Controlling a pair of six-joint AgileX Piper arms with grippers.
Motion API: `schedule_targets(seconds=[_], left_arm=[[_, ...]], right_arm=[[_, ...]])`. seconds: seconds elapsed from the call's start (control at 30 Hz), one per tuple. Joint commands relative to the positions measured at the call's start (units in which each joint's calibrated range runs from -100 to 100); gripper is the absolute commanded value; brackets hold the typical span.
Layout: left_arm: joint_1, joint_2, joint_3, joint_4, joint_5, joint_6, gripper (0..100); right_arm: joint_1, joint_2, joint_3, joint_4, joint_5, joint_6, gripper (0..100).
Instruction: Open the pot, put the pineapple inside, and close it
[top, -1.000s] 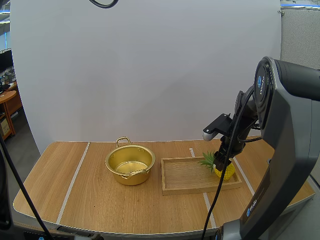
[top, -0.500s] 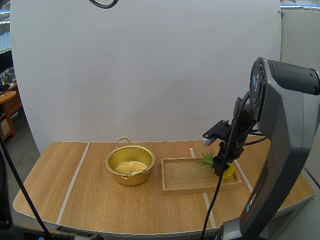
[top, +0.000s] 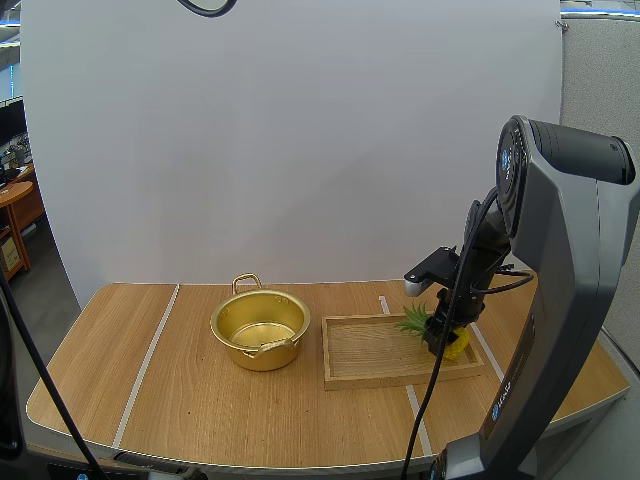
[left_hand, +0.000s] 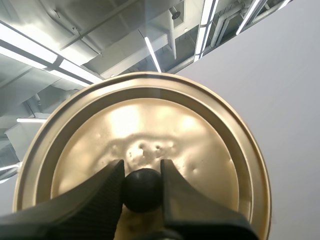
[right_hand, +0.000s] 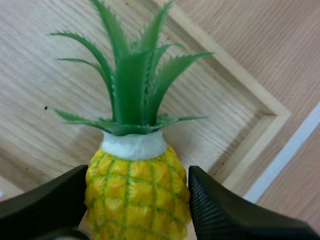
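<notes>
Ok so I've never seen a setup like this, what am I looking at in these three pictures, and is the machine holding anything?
It is a robot with two arms, each ending in two black fingers. The wide picture comes from a camera above and behind the arms, looking down on a table; the big grey right arm stands at its right. The other two come from small cameras riding on each wrist. On the table are an open gold pot and a wooden tray. The right arm's fingers sit against both sides of a pineapple in the tray. The left arm's fingers pinch the black knob of the pot's gold lid, held away from the pot.
</notes>
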Motion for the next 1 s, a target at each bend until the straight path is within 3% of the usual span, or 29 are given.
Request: schedule_targets(seconds=[0.0,0.27,0.57,0.7,0.97], left_arm=[[-0.1,-0.2,-0.4,0.3,-2.4,-0.3,0],[-0.1,-0.2,-0.4,0.3,-2.4,-0.3,0],[-0.1,-0.2,-0.4,0.3,-2.4,-0.3,0],[-0.1,-0.2,-0.4,0.3,-2.4,-0.3,0],[-0.1,-0.2,-0.4,0.3,-2.4,-0.3,0]], right_arm=[[-0.2,-0.4,-0.2,0.3,4.5,-0.3,0],[-0.2,-6.0,-0.2,2.4,7.8,-0.3,0],[1.3,-22.6,-0.4,6.4,9.8,-0.3,0],[3.0,-27.0,-0.4,9.4,10.4,-0.3,0],[10.2,-28.3,-0.4,9.5,10.4,5.9,0]])
